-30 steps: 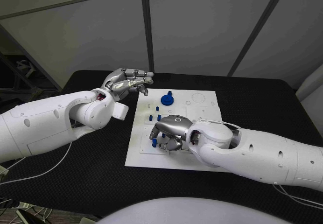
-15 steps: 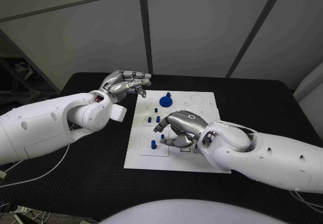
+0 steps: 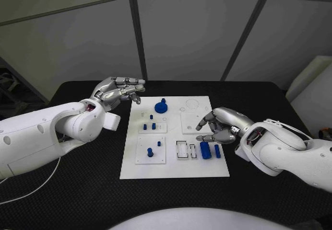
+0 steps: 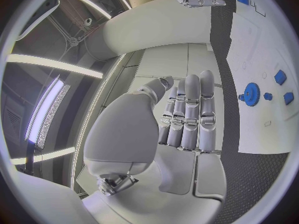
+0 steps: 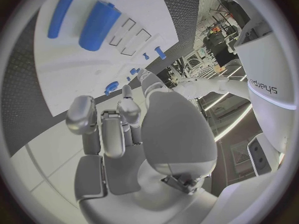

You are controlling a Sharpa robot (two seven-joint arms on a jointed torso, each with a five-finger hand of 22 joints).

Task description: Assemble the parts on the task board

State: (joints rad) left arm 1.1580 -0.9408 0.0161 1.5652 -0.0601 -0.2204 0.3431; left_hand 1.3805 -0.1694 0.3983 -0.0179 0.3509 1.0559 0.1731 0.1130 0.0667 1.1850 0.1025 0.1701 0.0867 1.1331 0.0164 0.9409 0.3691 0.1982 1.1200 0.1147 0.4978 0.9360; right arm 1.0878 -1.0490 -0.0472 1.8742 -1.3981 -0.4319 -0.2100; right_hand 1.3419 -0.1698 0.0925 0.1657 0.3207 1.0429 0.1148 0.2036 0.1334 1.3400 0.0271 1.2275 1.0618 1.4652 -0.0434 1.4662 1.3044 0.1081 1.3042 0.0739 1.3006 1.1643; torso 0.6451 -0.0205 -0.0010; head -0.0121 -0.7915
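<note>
The white task board (image 3: 176, 167) lies in the middle of the table. My right hand (image 3: 220, 125) hovers over its right edge, fingers loosely bent and apart, holding nothing. Just in front of it stand a blue block (image 3: 205, 147) and a thin blue bar (image 3: 217, 151); the right wrist view shows the block (image 5: 99, 25) and bar (image 5: 61, 14) beyond my right hand (image 5: 124, 134). A blue gear (image 3: 161, 106) sits at the board's far end, and small blue pegs (image 3: 149, 126) and a taller peg (image 3: 150, 152) stand on the left side. My left hand (image 3: 119, 88) is curled beside the far left corner, empty.
Two empty rectangular slots (image 3: 186, 150) lie left of the blue block. Black table (image 3: 83, 172) surrounds the board on all sides. The left wrist view shows the gear (image 4: 251, 93) on the board (image 4: 261, 59) past my left hand (image 4: 181, 129).
The camera has shifted. My right hand has lifted off the board's near middle and moved to its right edge, uncovering the blue block and bar. The left hand stays curled.
</note>
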